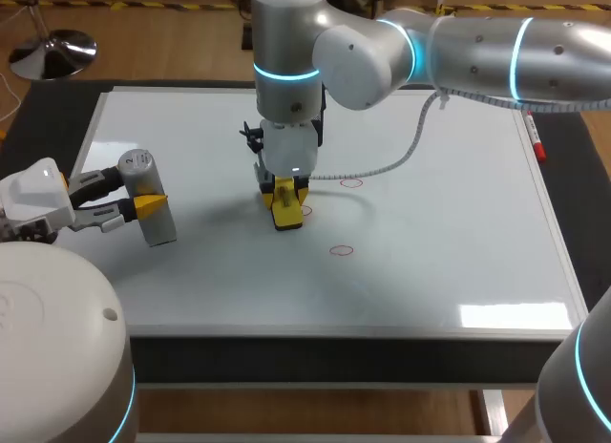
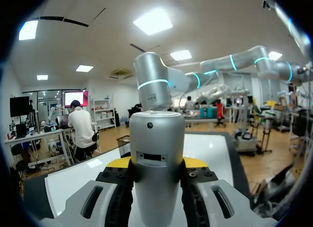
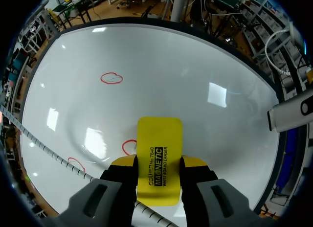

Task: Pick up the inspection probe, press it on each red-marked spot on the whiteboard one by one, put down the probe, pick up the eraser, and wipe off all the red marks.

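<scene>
The silver cylindrical inspection probe (image 1: 136,166) hangs just above the whiteboard (image 1: 430,262) at its left side, with my left gripper (image 1: 134,192) shut on it. In the left wrist view the probe (image 2: 156,139) stands upright between the yellow-tipped fingers (image 2: 120,162). My right gripper (image 1: 286,189) is over the board's middle, pointing down and shut on the yellow eraser (image 1: 286,214), whose lower end is at the board. One red mark (image 3: 128,147) lies right beside the eraser (image 3: 159,139). Two more red marks (image 1: 351,182) (image 1: 341,250) lie to its right.
A red marker pen (image 1: 535,137) lies at the whiteboard's right edge. The right arm's grey cable (image 1: 401,161) hangs over the board's middle. In the right wrist view, other red marks (image 3: 111,78) (image 3: 76,164) show ahead of and beside the eraser.
</scene>
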Tool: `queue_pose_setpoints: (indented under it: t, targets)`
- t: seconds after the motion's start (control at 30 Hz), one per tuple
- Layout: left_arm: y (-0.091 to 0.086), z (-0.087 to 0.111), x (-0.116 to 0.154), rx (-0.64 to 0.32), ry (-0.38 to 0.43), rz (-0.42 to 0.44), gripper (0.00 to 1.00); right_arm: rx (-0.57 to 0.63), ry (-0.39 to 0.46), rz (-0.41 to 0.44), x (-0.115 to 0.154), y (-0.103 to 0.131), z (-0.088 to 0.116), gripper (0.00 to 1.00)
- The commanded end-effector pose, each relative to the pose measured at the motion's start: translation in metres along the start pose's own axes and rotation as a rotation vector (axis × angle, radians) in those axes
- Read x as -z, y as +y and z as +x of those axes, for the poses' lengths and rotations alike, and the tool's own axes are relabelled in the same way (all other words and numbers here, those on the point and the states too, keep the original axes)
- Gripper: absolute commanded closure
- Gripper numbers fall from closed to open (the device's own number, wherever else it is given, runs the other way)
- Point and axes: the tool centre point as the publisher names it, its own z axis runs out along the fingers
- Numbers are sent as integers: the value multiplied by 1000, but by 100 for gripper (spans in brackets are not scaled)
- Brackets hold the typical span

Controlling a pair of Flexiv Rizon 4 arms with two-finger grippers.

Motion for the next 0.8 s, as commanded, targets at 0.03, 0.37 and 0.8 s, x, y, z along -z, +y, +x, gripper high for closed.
queue_pose_setpoints:
  t: [0.03,0.37,0.8]
  targets:
    - [-1,1,0,-1,-1,0,100,5,8,-19,-3,-6,-1,100]
    - [-1,1,0,-1,-1,0,100,-45,7,-46,-10,-5,14,100]
    - [-1,1,0,-1,-1,0,100,-172,4,-27,-4,8,57,100]
